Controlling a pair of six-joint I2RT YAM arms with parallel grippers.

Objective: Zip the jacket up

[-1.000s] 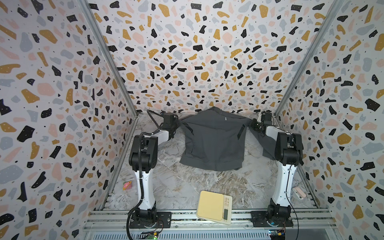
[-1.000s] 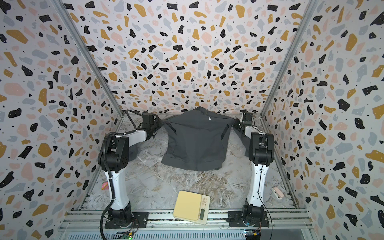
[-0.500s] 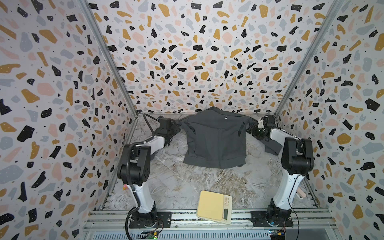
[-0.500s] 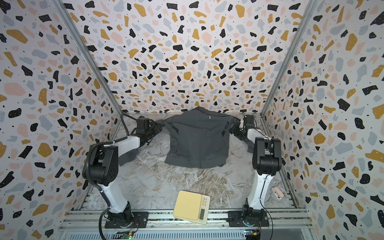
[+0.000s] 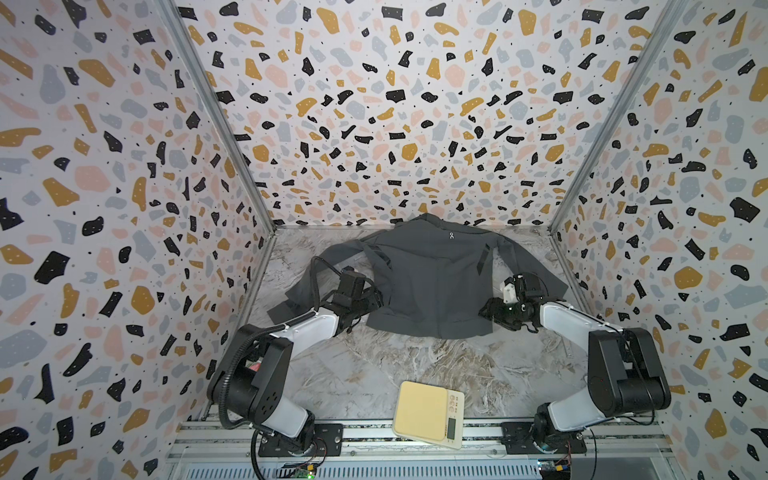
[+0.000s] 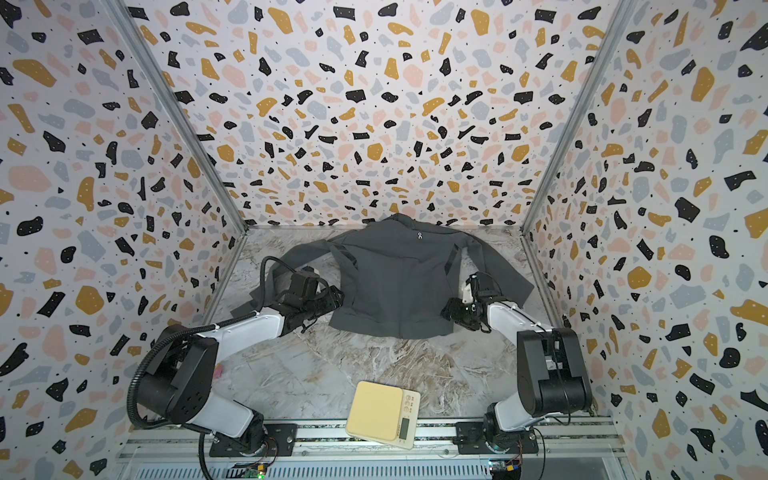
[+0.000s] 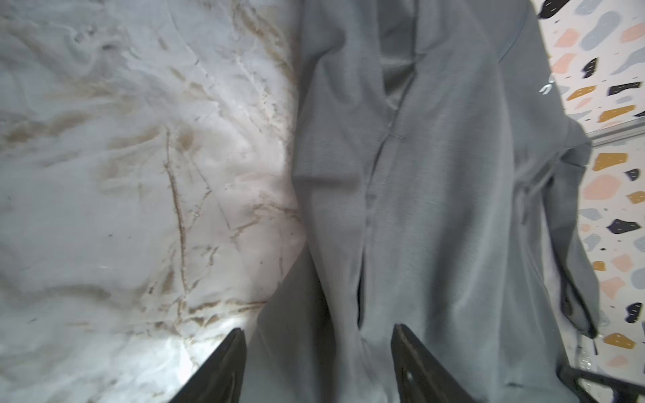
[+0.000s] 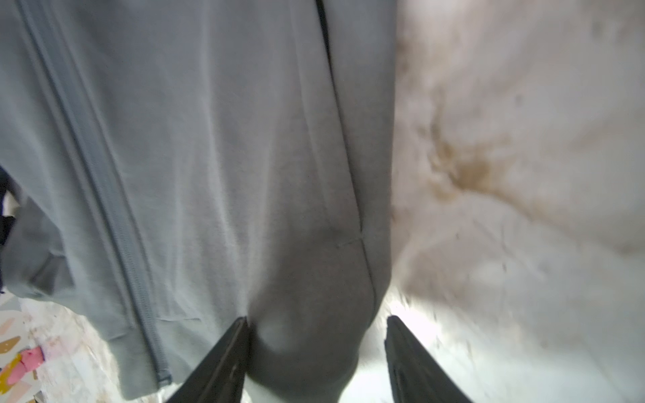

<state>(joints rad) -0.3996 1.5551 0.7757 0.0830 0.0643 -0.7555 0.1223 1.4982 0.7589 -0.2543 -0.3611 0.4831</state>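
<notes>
Right wrist view shows the jacket zipped along its lower part, top part unclear; left pincer and right pincer stand open, gripping nothing.

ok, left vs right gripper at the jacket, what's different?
Left gripper has jacket fabric across the whole gap between its fingers; right gripper has fabric in only part, bare table beside one finger. In both top views, left gripper sits near the hem corner on the view's left, right gripper near the one on the right. Shared: both open, low over the jacket.
</notes>
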